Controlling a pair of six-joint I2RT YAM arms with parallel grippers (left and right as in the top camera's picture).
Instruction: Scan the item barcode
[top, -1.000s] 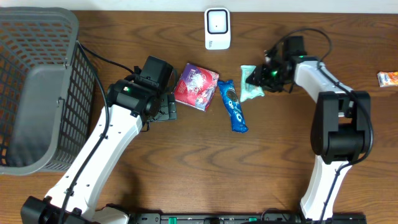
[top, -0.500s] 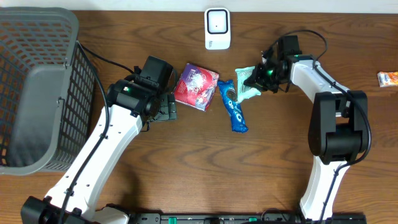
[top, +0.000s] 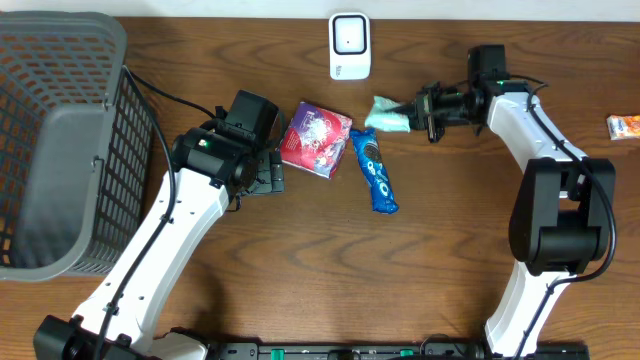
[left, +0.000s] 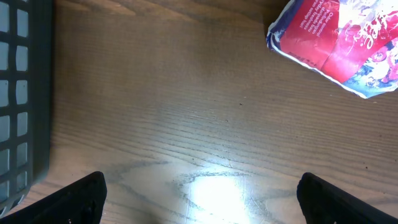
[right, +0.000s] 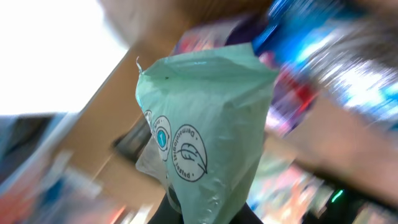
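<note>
Starting nearest, on the bare wood of the table (top: 430, 250), just ahead of both arm bases. Up the left side now to the left gripper (top: 265, 172): hanging well above the tabletop, spread wide apart, gripping nothing. Through the left wrist camera, only wood grain and a patch of glare between those black fingertips (left: 81, 193). Just right of that, in the upper corner of the same view, a red and purple pack (top: 315, 138), lying flat, untouched. Right up against its right edge, a blue wrapper (top: 375, 170), stretched lengthwise toward the near side. Far over on the left, a big grey mesh basket (top: 130, 150), well apart from all of it.

Further back now, to the right gripper (top: 420, 107): reaching in from the right, turned sideways, pinched tight on one end of the mint-green packet (top: 387, 116). Held up off the wood, by the look of it, poking out leftward, near the white scanner (top: 349, 45), a little to its right and on the near side. From the right wrist camera, filling the view, round leaf logos toward the lens, everything behind a blur. No telling where the barcode sits. At the far edge, centre, the scanner itself. Out at the far right, a small orange pack (top: 623, 126), alone.
</note>
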